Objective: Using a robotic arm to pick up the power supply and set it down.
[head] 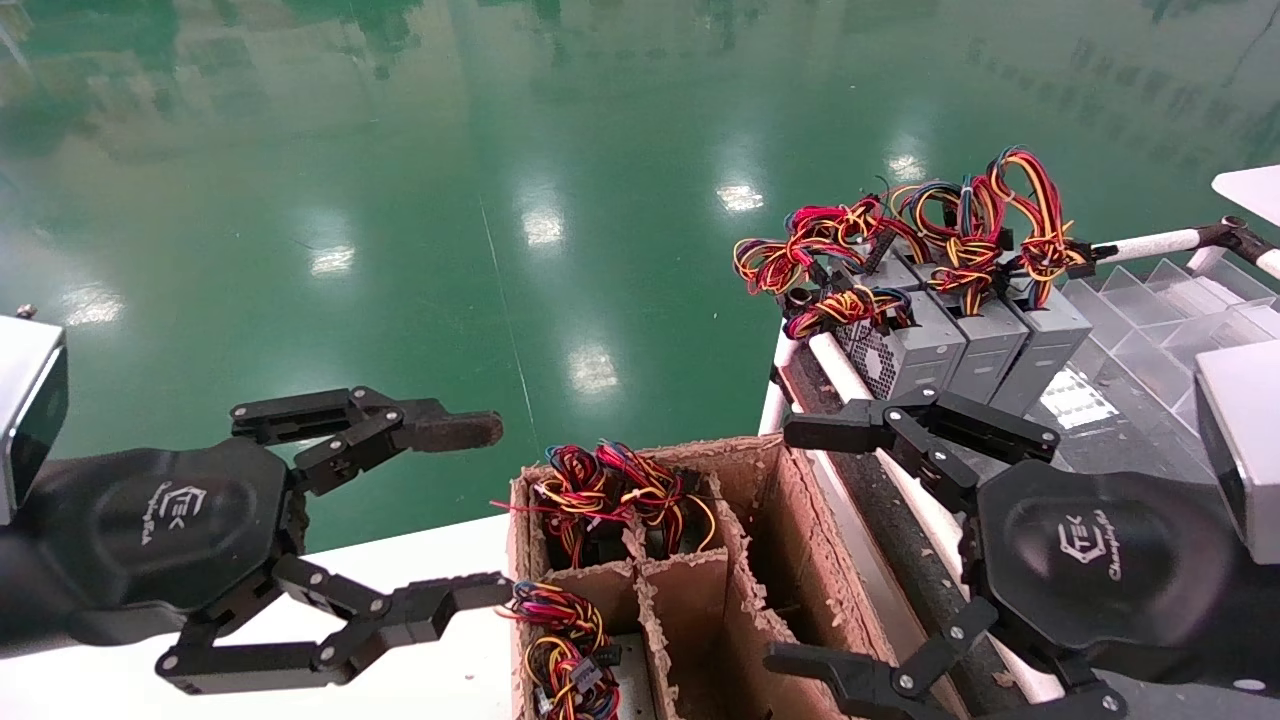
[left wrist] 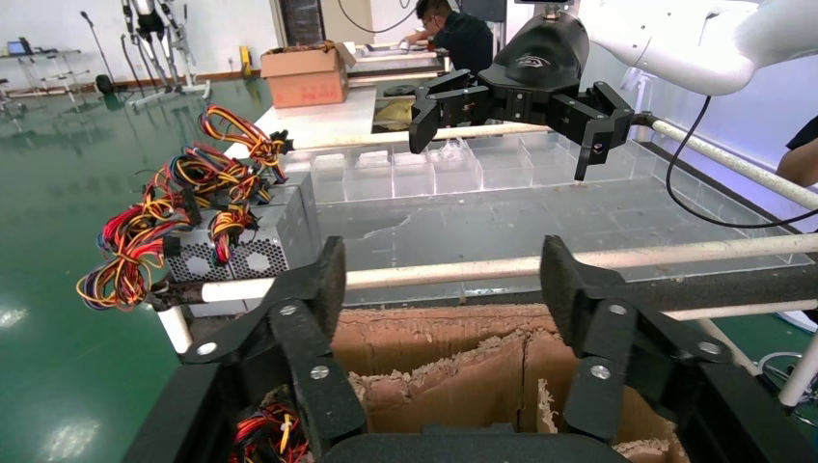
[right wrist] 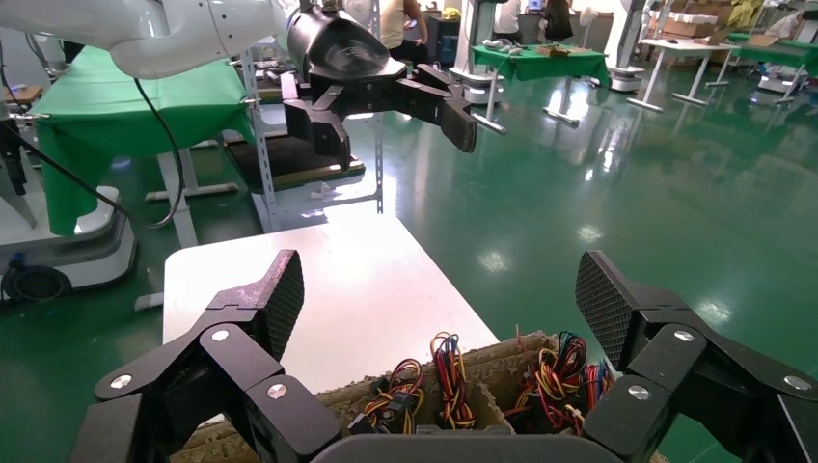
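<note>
Carton (head: 790, 520) holds supplies (head: 600, 505) in its cells; three more (head: 985, 345) stand on the rack. Both grippers, left (head: 490, 510) and right (head: 790, 545), hover spread and empty. Risk: fingers snagging wires (head: 640, 485) (loose loops) or torn dividers.

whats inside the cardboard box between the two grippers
The cardboard box has divider cells. Three cells on the left gripper side hold red-yellow-black wire bundles; a grey metal power supply case shows below the wires in the nearest one. The other cells look empty, their bottoms unseen. The right gripper hovers open.

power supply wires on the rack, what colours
Red, yellow, orange and black, with some blue, on the grey metal power supplies' wire bundles; head view shows them best.
</note>
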